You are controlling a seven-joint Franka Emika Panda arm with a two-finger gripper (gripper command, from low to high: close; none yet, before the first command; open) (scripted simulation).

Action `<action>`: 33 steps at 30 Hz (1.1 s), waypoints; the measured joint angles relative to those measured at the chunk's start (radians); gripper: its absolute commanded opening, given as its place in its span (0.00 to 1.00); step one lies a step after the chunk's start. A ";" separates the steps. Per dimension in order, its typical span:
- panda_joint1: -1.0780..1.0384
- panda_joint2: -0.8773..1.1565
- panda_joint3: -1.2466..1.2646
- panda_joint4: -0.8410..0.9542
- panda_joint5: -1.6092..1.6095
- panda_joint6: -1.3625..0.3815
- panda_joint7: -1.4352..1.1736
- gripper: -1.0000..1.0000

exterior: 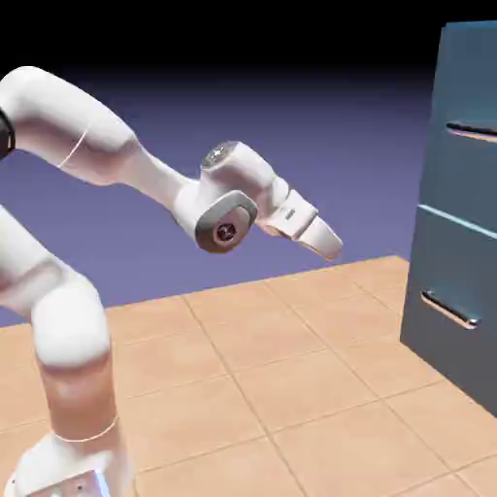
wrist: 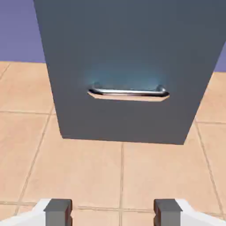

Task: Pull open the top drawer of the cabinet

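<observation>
The end effector (exterior: 330,254), fingers parted and grasping nothing, lies at the exterior view's centre right; the top drawer (exterior: 471,170), upper right, stands apart, above and rightward, its bar handle (exterior: 474,130) roughly horizontal.

Simulated robot lab: white arm (exterior: 228,199), teal cabinet (exterior: 456,204), tan tiled floor (exterior: 281,379), plain blue-violet backdrop (exterior: 291,116).

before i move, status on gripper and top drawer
gripper open, holding nothing; top drawer shut, handle untouched; nothing seen between gripper and cabinet
</observation>
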 measured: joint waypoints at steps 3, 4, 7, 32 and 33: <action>0.051 0.108 -0.101 0.050 0.130 -0.039 -0.123 0.50; 0.068 0.144 -0.135 0.066 0.174 -0.052 -0.164 0.50; 0.118 0.251 -0.236 0.116 0.304 -0.090 -0.286 0.50; 0.542 1.148 -1.078 0.528 1.392 -0.413 -1.309 0.50; 0.558 1.184 -1.112 0.545 1.435 -0.426 -1.350 0.50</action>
